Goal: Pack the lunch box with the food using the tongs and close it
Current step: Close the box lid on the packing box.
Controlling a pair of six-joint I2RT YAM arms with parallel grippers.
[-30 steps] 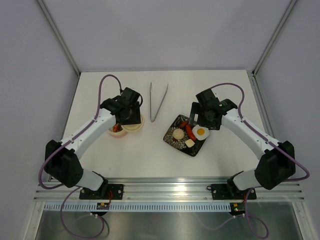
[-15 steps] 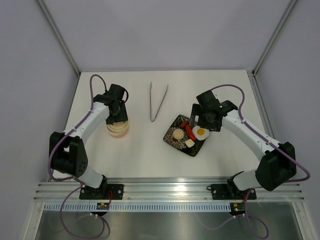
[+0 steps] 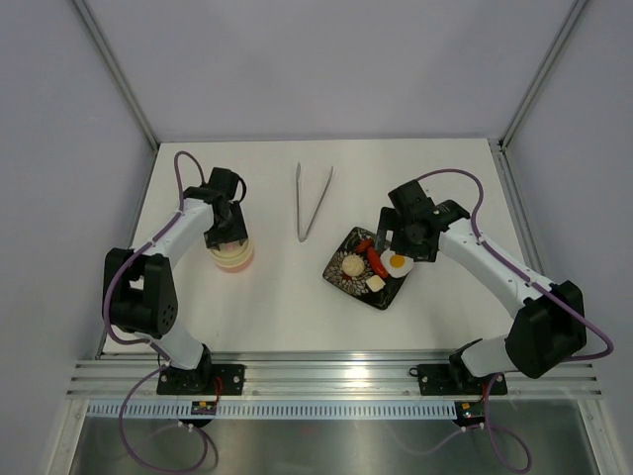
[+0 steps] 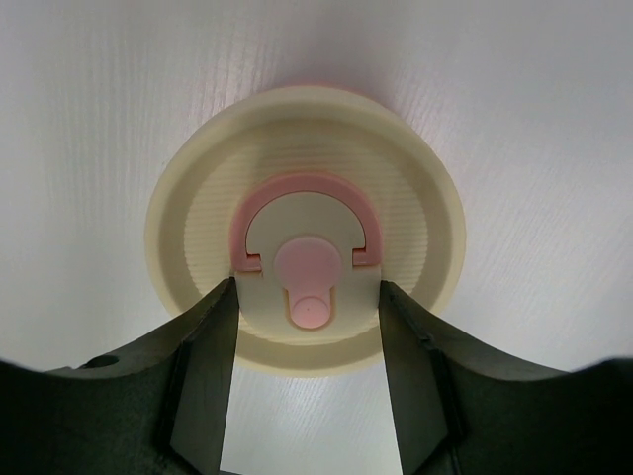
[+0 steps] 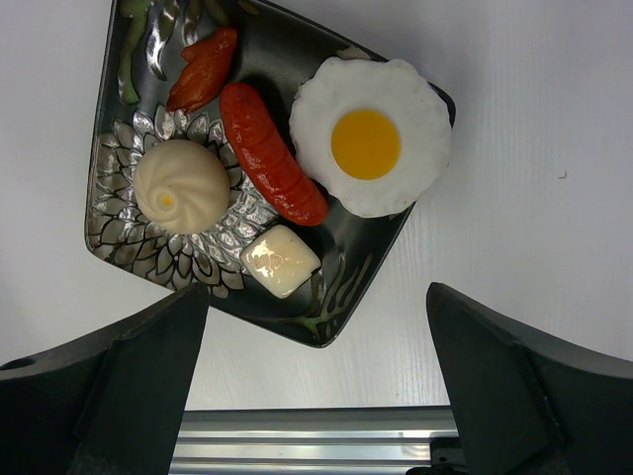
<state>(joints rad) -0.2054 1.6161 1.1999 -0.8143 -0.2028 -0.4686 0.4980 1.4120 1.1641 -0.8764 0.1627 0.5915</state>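
**Change over the last second.** The left gripper [image 3: 228, 236] shifts toward 9 o'clock, taking the lid [image 4: 302, 148] with it. A second ago the lid hangs at 3 o'clock of the open lunch box [image 3: 232, 261], whose red contents show. Now it sits centred over the tub and hides them. The left arm [image 3: 178, 228] folds in, its elbow swinging toward 1 o'clock, so that the forearm runs more steeply toward 12 o'clock.
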